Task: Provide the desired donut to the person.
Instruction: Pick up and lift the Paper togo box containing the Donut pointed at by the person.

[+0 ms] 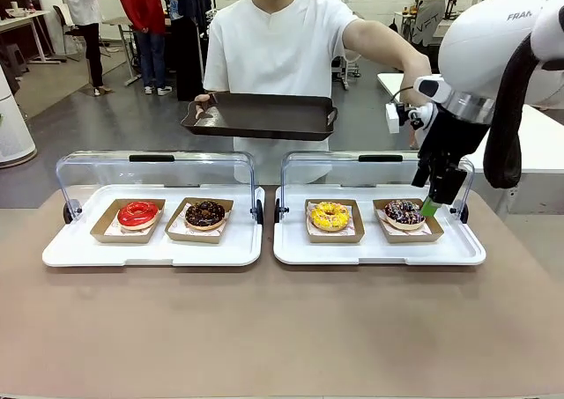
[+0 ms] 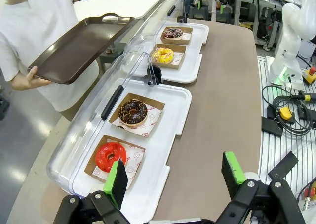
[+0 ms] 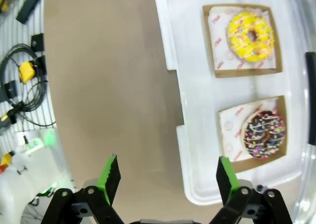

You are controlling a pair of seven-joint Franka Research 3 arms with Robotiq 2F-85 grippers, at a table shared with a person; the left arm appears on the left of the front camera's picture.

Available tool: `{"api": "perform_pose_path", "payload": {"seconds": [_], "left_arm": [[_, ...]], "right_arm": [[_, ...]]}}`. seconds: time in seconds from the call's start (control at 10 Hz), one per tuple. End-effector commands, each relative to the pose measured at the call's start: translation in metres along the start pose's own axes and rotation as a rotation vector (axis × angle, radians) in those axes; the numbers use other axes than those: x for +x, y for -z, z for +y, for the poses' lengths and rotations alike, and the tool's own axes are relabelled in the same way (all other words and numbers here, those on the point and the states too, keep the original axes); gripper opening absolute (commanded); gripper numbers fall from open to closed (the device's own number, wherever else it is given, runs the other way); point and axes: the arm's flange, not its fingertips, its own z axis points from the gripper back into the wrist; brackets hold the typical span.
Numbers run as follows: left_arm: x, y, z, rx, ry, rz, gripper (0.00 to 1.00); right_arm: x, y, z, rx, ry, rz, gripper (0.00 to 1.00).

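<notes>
**Right claw** [image 1: 431, 207]: jaws standing wide, gripping nothing. It is pointing down from a bent arm and hanging over the right end of the right case [image 1: 291, 251], just beside the sprinkled donut [image 1: 404, 212].

**Left claw** [image 2: 174, 174]: jaws spread, carrying nothing. It is hovering over the left end of the tabletop [image 1: 282, 328] and looking along the row of cases.

**Cases:** 2, white, with clear lids standing raised at the back. They are sitting side by side along the tabletop's far edge.

**Donuts:** 4, each lying in its own card boat.
- Left case [image 1: 53, 256]: red donut [image 1: 138, 213] at the left end, chocolate donut [image 1: 205, 212] at the right.
- Right case: yellow donut [image 1: 330, 215] at the left, sprinkled donut at the right end.

**Person** [image 1: 278, 55]: 1, standing beyond the far edge and holding a tray [image 1: 264, 117] level with one hand. The other arm is stretching toward the right arm, with its hand hidden behind it.
</notes>
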Motion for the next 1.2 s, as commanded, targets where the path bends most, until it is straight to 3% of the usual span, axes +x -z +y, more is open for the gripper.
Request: {"api": "perform_pose_path", "payload": {"seconds": [0.0, 0.1, 0.2, 0.7, 1.1], "left_arm": [[0.000, 0.000, 0.000, 0.000, 0.007, -0.024, 1.00], [0.000, 0.000, 0.000, 0.000, 0.007, -0.024, 1.00], [0.000, 0.000, 0.000, 0.000, 0.007, -0.024, 1.00], [0.000, 0.000, 0.000, 0.000, 0.007, -0.024, 1.00], [0.000, 0.000, 0.000, 0.000, 0.007, -0.024, 1.00]], "right_arm": [[-0.005, 0.004, 0.009, 0.025, -0.004, -0.056, 1.00], [-0.010, -0.001, 0.022, 0.048, -0.032, -0.070, 1.00], [-0.003, 0.004, 0.000, 0.013, 0.007, -0.010, 1.00], [-0.003, 0.004, 0.000, 0.013, 0.007, -0.010, 1.00], [-0.012, 0.035, 0.028, -0.055, -0.040, 0.043, 1.00]]}}
